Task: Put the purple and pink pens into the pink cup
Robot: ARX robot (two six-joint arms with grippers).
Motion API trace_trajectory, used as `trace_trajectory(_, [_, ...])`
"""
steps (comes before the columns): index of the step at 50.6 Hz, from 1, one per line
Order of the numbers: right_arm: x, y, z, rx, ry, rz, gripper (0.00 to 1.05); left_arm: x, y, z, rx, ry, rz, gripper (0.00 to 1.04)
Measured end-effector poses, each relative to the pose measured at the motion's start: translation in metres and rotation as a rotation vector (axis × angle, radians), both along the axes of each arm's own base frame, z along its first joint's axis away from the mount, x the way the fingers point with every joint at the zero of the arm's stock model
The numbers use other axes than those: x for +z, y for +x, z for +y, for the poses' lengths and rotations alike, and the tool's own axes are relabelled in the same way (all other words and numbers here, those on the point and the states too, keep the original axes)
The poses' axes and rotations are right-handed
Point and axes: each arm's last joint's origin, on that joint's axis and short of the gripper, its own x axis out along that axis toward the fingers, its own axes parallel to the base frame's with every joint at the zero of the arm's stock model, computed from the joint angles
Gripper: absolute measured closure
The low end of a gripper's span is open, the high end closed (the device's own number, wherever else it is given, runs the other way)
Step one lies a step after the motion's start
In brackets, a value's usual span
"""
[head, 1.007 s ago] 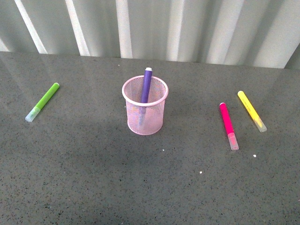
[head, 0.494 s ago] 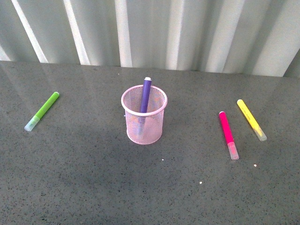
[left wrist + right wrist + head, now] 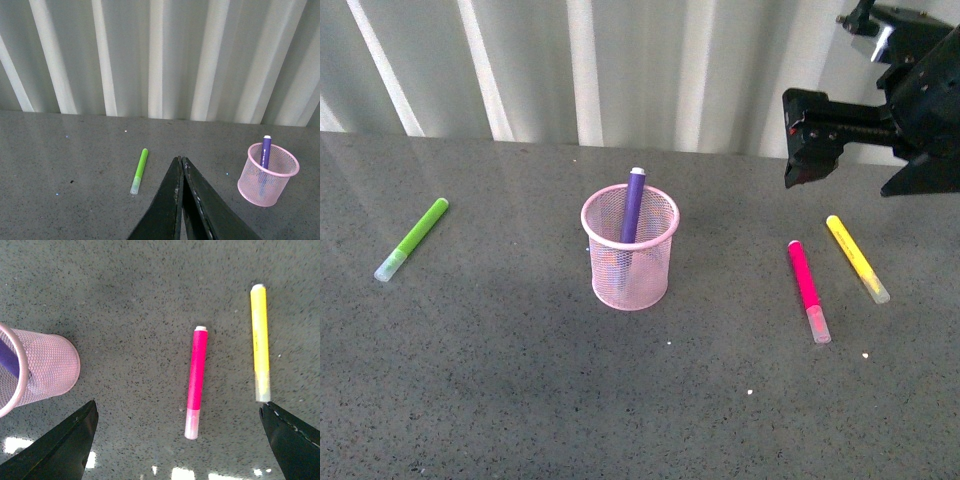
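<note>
My right fingers, newly in view, spread wide over pink pen, flat on desk at 3 o'clock from pink cup. Purple pen stands in cup. Left fingers pressed together, empty.

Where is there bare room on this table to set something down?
The whole near strip of the table, in front of everything, is bare. Also free: between the green marker and the pink cup, and between that cup and the pink pen. Crowded: the narrow gap between the pink pen and the yellow marker.
</note>
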Motion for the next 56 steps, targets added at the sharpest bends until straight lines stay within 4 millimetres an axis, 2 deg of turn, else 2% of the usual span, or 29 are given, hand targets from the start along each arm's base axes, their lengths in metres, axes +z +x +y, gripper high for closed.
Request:
trace_trajectory(10, [-0.026,0.004,-0.01,-0.087,0.011,0.046,0.07,0.0,0.0,0.0,0.0,0.0,0.0,1.01])
trace_trajectory(24, [-0.066,0.007,-0.025,-0.109,-0.006,0.123,0.07,0.0,0.0,0.0,0.0,0.0,0.0,1.01])
trace_trajectory(41, [-0.087,0.042,-0.022,-0.103,-0.014,0.151,0.07,0.0,0.0,0.0,0.0,0.0,0.001,1.01])
trace_trajectory(56, [-0.103,0.052,-0.011,-0.081,-0.016,0.169,0.07,0.0,0.0,0.0,0.0,0.0,0.001,1.01])
